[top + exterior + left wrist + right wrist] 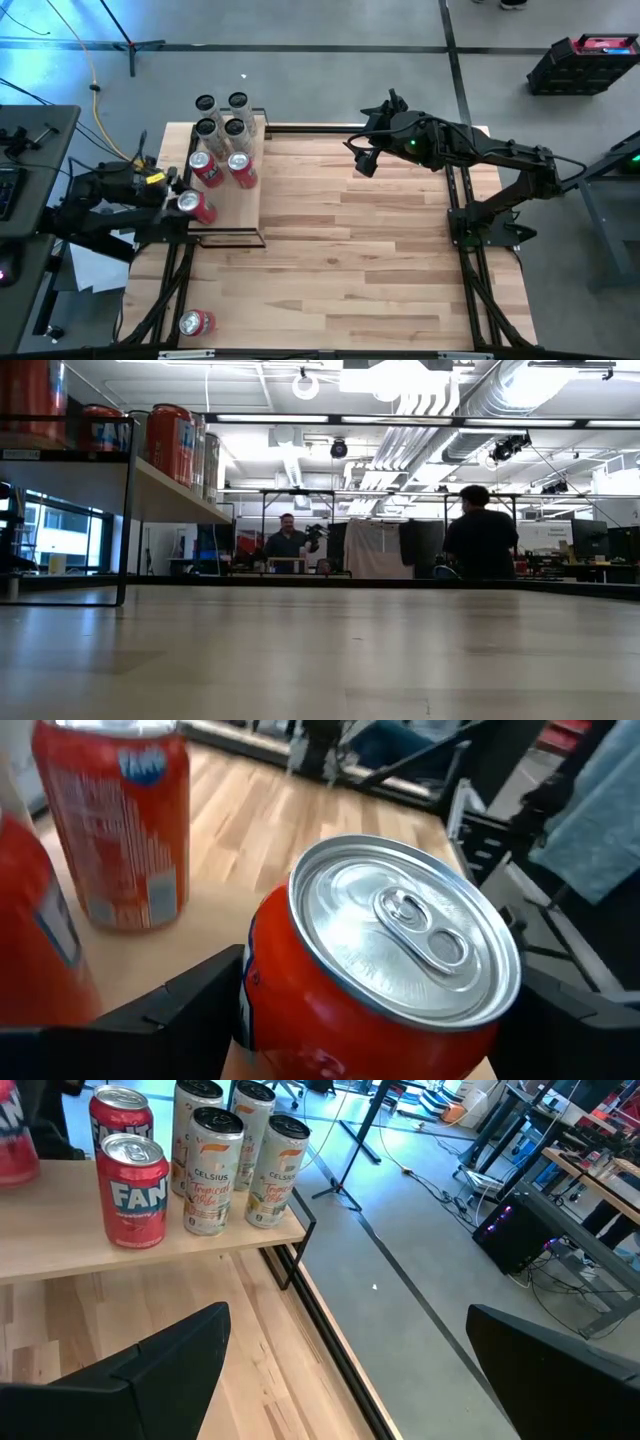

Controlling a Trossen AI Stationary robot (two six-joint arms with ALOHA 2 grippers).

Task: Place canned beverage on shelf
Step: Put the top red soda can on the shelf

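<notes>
A pale-wood shelf [245, 205] with a black frame stands at the table's far left. It carries two red cans [240, 168] and several slim pale cans [222, 115], all standing on their bases. At the shelf's left edge is another red can [196, 206], with my left gripper [172, 198] shut on it; its silver top [405, 925] fills the left wrist view. My right gripper [361, 160] hangs open over the table's far middle, apart from everything. A further red can [197, 322] stands on the table near the front left corner. My left gripper pinches the red can's round wall [262, 1010] between its two fingers, one on each side, a little below the rim. The fingers [185, 1010] come from the table's left, slanting slightly down. The can's top is up; its base is hidden, so I cannot tell whether it rests on the shelf.
The shelf's near half [235, 225] is bare board. The wide plank tabletop [380, 260] stretches between the two arms. Black frame rails [465, 280] run along the table's sides. People sit in the room beyond the table [480, 540].
</notes>
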